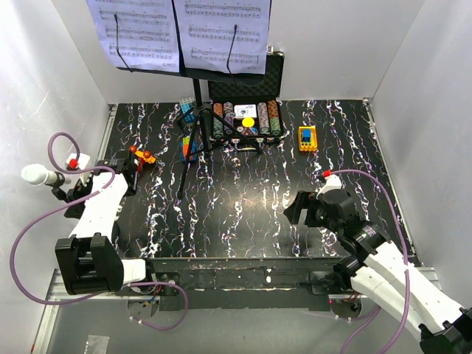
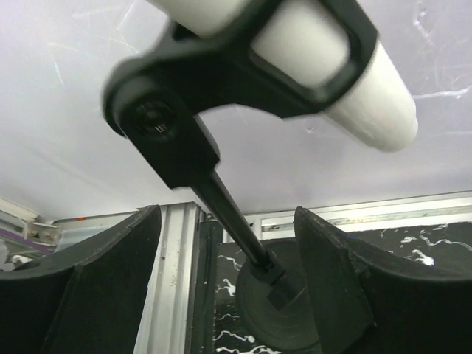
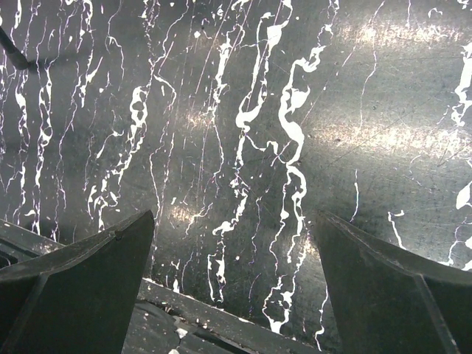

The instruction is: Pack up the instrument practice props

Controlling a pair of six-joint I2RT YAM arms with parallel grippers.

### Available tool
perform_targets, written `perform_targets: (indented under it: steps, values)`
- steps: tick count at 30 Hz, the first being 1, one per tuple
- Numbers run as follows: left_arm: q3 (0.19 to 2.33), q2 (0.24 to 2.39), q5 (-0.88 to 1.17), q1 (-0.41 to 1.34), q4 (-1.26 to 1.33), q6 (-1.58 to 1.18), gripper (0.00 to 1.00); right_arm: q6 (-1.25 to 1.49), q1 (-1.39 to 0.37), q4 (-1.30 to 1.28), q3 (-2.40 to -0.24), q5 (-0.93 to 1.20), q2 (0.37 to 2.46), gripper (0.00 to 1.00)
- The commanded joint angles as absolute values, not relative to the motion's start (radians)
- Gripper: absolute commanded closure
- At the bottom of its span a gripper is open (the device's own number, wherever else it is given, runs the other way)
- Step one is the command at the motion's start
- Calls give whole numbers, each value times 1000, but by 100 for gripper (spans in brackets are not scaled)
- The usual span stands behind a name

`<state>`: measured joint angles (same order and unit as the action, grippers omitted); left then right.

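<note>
Straddling the mic stand (image 2: 234,221) with left fingers (image 2: 110,287) apart, we are favouring a low, centred squeeze; right fingers (image 3: 81,280) gaping too.

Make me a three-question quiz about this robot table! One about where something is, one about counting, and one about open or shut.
1. Where is the white microphone?
A. at the far left, beside the left gripper
B. in the middle
C. at the far right

2. How many sheet-music pages show on the music stand?
A. one
B. two
C. four

3. The right gripper is:
A. shut
B. open, above the bare table
C. holding something

Answers:
1. A: the top view shows it at the left edge, and it shows at the top of the left wrist view.
2. B: two pages hang side by side.
3. B: its fingers stand wide apart with only tabletop between them.
</note>
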<state>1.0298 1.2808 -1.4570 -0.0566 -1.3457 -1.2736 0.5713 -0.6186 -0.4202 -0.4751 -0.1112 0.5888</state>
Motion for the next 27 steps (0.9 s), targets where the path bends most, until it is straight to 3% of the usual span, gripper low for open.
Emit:
perform_targets:
  steps: [1, 5, 10, 20, 27]
  values:
    - [1003, 1279, -1649, -55, -1394, -1212, 31, 557, -632, -420, -491, -144, 574, 2]
    - [1022, 1308, -1672, -55, -1390, -1209, 39, 555, -638, -425, -491, -147, 552, 2]
    - [1072, 1357, -1683, -60, -1471, -1308, 40, 557, -643, -430, -492, -153, 540, 2]
    - [1078, 1388, -1674, -78, -1477, -1339, 37, 558, -661, -420, -483, -155, 531, 2]
    - [1063, 1390, -1690, -92, -1442, -1283, 25, 560, -676, -422, -483, -161, 519, 2]
